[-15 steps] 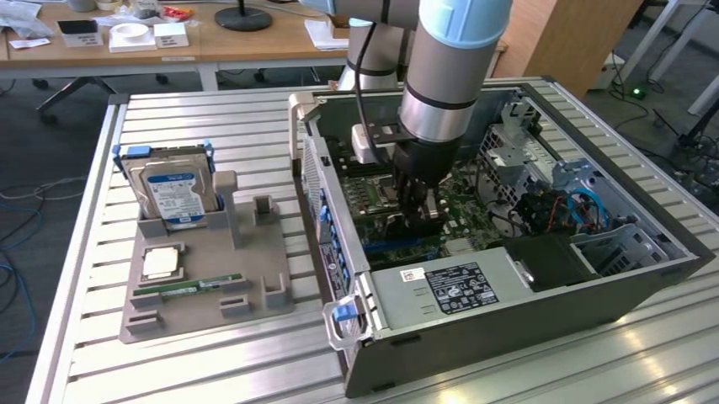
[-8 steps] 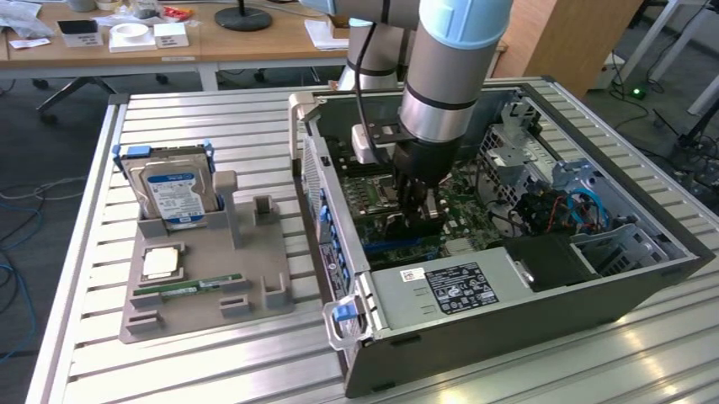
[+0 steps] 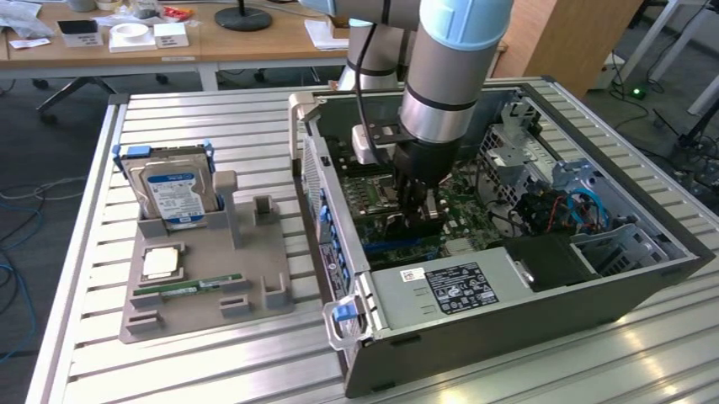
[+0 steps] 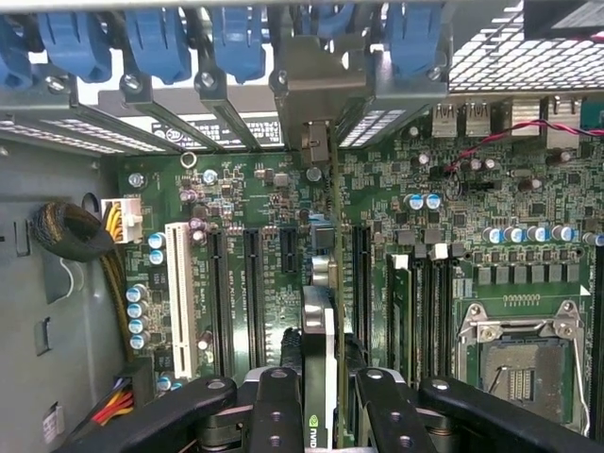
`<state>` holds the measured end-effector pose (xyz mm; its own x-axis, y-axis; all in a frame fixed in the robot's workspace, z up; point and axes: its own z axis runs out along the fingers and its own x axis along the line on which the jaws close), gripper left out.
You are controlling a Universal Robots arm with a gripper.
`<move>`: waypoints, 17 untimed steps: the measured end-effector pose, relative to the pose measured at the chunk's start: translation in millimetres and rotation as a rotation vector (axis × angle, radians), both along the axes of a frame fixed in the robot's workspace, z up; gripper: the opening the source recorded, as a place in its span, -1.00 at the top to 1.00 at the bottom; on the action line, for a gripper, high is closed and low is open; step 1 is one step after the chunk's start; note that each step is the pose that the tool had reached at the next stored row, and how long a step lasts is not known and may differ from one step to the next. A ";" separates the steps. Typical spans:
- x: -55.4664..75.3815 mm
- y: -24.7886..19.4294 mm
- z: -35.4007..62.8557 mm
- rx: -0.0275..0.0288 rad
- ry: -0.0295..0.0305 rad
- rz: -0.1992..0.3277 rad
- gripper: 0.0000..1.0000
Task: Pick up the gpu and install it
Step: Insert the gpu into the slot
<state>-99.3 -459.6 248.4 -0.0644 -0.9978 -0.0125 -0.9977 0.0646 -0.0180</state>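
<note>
My gripper (image 3: 418, 210) reaches down into the open computer case (image 3: 494, 324), shut on the gpu (image 3: 402, 225). In the wrist view the gpu (image 4: 321, 326) appears edge-on as a thin card between the two black fingers (image 4: 278, 406), standing upright over the green motherboard (image 4: 528, 283). It lines up with a long black expansion slot (image 4: 360, 274). Its metal bracket end (image 4: 319, 104) reaches toward the rear slot openings with blue clips (image 4: 236, 42). I cannot tell whether the card's lower edge sits in the slot.
A grey parts holder (image 3: 258, 307) on the slatted table, at the exterior view's left, carries a blue-labelled hard drive (image 3: 174, 192), a processor (image 3: 161, 263) and a green memory stick (image 3: 189, 288). Inside the case are a power supply (image 3: 450, 290), cables (image 3: 561, 210) and a drive cage (image 3: 618, 248).
</note>
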 end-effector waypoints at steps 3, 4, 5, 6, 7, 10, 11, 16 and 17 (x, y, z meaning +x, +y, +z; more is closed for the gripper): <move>0.8 0.0 0.1 0.0006 0.0001 0.000 0.47; 0.8 0.0 0.1 0.0005 0.0001 0.000 0.47; 0.8 0.0 0.1 0.0005 0.0001 0.000 0.47; 0.9 0.0 0.2 0.0007 0.0001 0.000 0.47; 0.9 0.0 0.4 0.0007 0.0000 0.000 0.47; 1.0 0.0 0.8 0.0008 -0.0005 0.000 0.47; 0.9 0.0 0.8 0.0008 -0.0007 0.000 0.47; 0.0 0.0 0.3 0.0018 -0.0020 0.000 0.47; -0.1 -0.1 0.1 0.0018 -0.0020 0.000 0.47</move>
<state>-99.4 -459.6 248.5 -0.0644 -0.9978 -0.0144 -0.9977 0.0646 -0.0199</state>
